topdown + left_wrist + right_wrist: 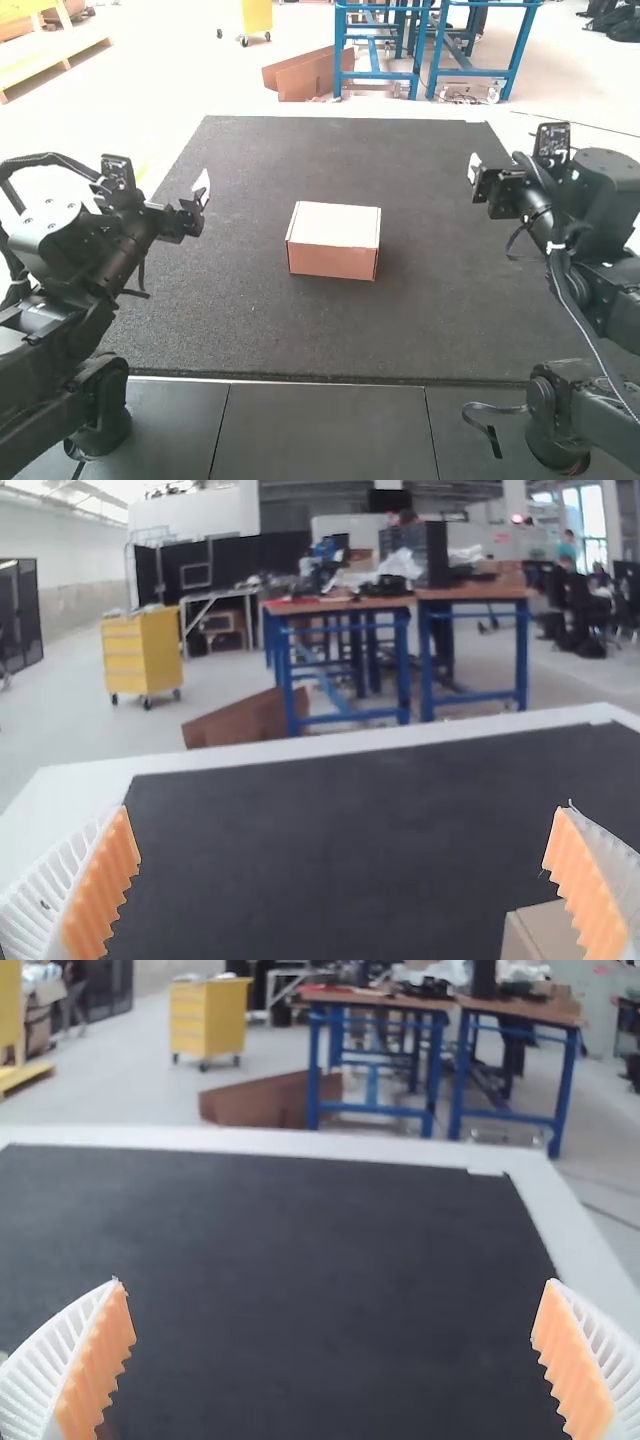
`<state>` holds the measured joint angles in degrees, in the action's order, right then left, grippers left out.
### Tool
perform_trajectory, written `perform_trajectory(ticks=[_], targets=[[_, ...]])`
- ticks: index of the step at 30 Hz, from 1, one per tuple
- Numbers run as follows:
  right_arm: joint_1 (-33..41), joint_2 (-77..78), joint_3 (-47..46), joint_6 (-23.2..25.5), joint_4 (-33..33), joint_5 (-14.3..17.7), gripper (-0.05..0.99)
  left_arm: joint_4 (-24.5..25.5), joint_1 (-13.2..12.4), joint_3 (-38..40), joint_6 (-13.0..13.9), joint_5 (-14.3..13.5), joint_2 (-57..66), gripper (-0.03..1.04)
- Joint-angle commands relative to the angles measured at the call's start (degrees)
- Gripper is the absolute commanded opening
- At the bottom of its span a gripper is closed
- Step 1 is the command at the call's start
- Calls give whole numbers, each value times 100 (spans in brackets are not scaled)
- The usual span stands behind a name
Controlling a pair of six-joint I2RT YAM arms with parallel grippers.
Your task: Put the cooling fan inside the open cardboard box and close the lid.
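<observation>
A small cardboard box (334,239) stands in the middle of the black mat (330,160) with its lid shut flat on top. One corner of the box (545,932) appears in the left wrist view beside an orange pad. My left gripper (198,205) hovers above the mat's left side, well left of the box, with its fingers (95,880) spread open and nothing between them. Over the mat's right side, my right gripper (480,180) is raised and open; its ribbed fingers (90,1355) frame bare mat.
The mat covers most of the white table (120,140). Dark panels (320,430) run along the front edge by the arm bases. Free mat lies all around the box.
</observation>
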<state>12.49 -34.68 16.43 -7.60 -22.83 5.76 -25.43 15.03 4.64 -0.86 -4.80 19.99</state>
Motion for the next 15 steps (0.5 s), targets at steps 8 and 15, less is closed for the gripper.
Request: perform_trajectory(ticks=[8,15], targets=[[-203,75,-570,-93,-459,-347,91,539,-44,-482,-37,-74,-1252,96],[-317,101,-931,109,-653,-374,91,1339,-79,-464,-63,-118,-1999,96]])
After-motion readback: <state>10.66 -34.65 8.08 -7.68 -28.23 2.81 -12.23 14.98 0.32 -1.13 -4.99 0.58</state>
